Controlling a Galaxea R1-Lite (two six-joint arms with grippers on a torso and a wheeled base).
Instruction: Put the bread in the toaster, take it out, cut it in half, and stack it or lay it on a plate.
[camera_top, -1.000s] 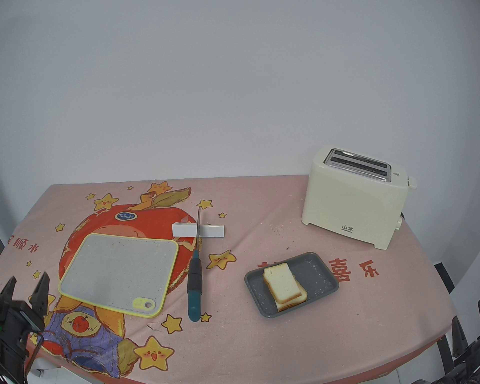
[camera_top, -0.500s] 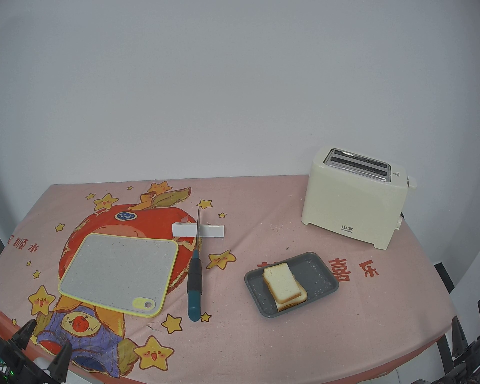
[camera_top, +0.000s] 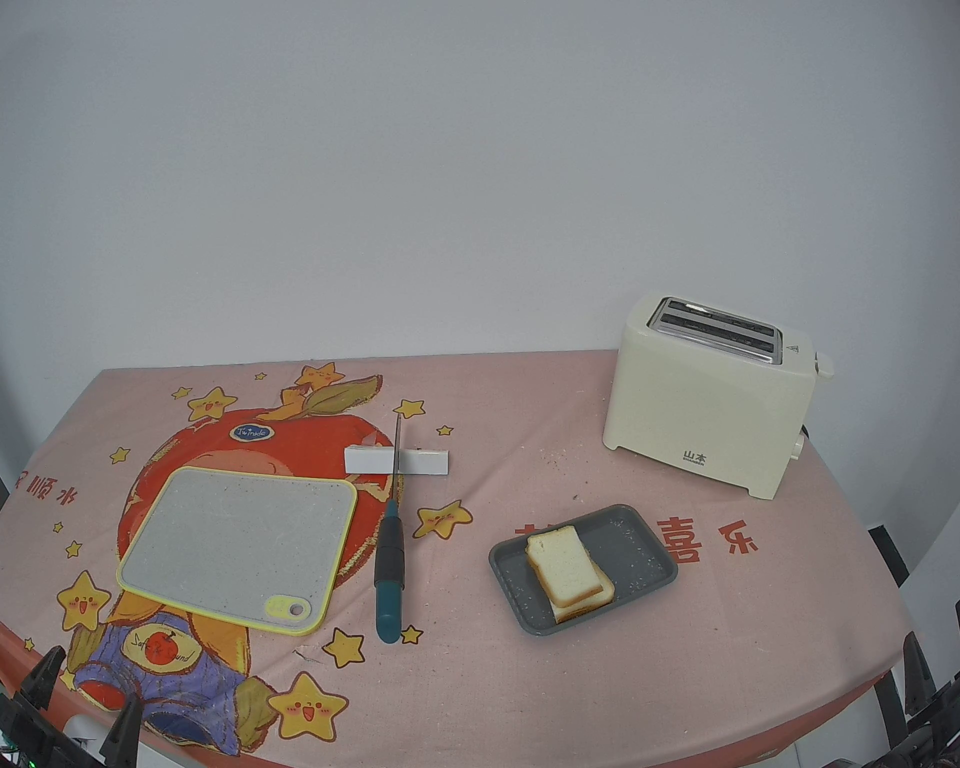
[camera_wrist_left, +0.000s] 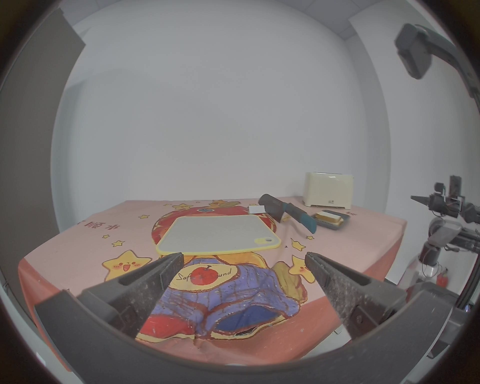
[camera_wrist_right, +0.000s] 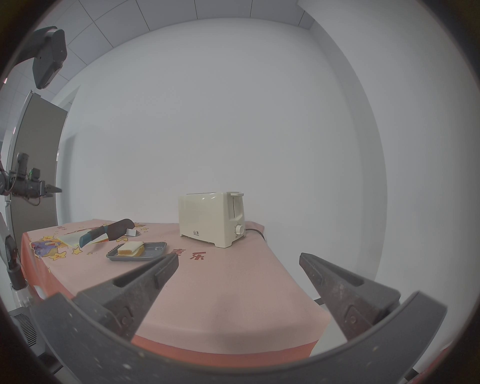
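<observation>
Bread (camera_top: 568, 568) lies well apart from both my grippers. My left gripper (camera_wrist_left: 244, 256) hangs at the near left corner of the table (camera_top: 600, 690), jaws spread wide on nothing. My right gripper (camera_wrist_right: 238, 257) sits off the near right edge, likewise spread and holding nothing. Outward from the left lie the cutting board (camera_top: 240, 545), then the knife (camera_top: 389, 560) with its blade propped on a small white block (camera_top: 425, 462). Beyond that, two pieces of bread lie stacked on the grey plate (camera_top: 645, 545), near the toaster (camera_top: 712, 400), whose slots look empty. I judge the stack could be cut halves already plated. If toasting is yet to come, my right arm, the nearer one, must reach in and pinch the top piece by its edges.
</observation>
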